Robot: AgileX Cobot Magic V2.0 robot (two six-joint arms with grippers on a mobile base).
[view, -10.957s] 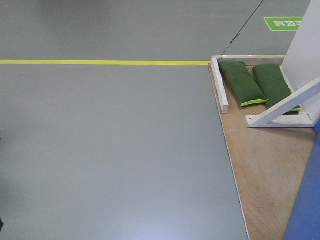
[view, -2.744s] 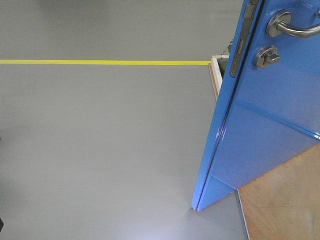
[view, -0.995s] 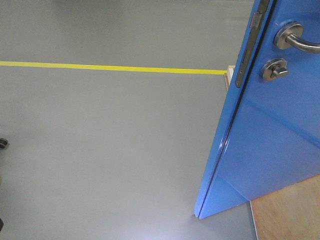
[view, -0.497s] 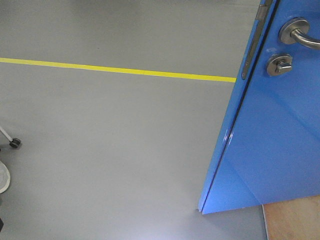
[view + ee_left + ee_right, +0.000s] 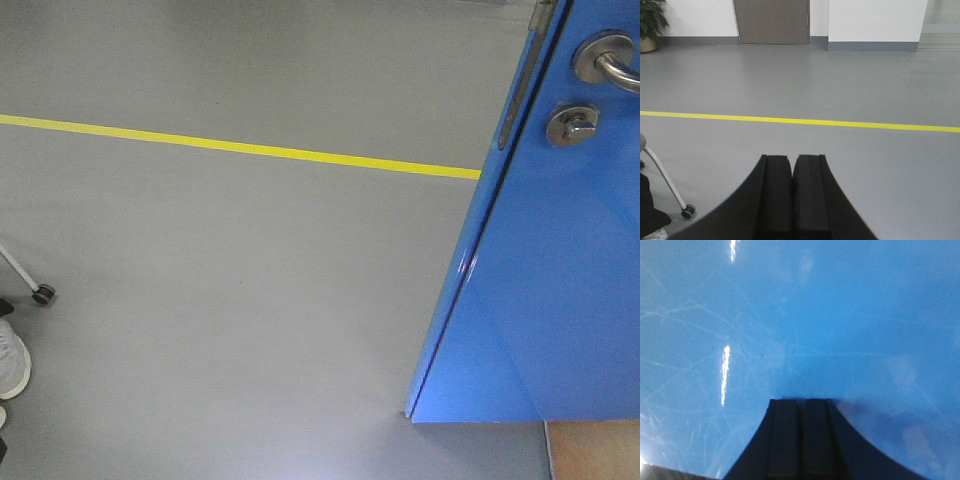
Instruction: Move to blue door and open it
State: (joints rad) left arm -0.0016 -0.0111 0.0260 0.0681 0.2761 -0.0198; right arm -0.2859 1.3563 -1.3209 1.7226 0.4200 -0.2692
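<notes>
The blue door [image 5: 540, 300] fills the right side of the front view, standing ajar with its free edge toward me. Its silver lever handle [image 5: 608, 60] and round lock [image 5: 572, 124] sit at the top right. In the right wrist view my right gripper [image 5: 801, 401] is shut with nothing in it, its tips right up against the glossy blue door [image 5: 800, 315]. My left gripper [image 5: 792, 159] is shut and empty, pointing over bare grey floor, away from the door.
A yellow floor line [image 5: 240, 148] crosses the grey floor. A chair caster [image 5: 42, 294] and a person's white shoe [image 5: 12, 360] are at the left edge. A strip of wooden platform [image 5: 595, 450] shows under the door. A brown door [image 5: 771, 21] and potted plant [image 5: 649, 20] stand far off.
The view has turned and shifted left: the door slid rightward in frame, the wooden platform shrank, and the caster and shoe came into view at left. Earlier the door swung into view over the sandbags.
</notes>
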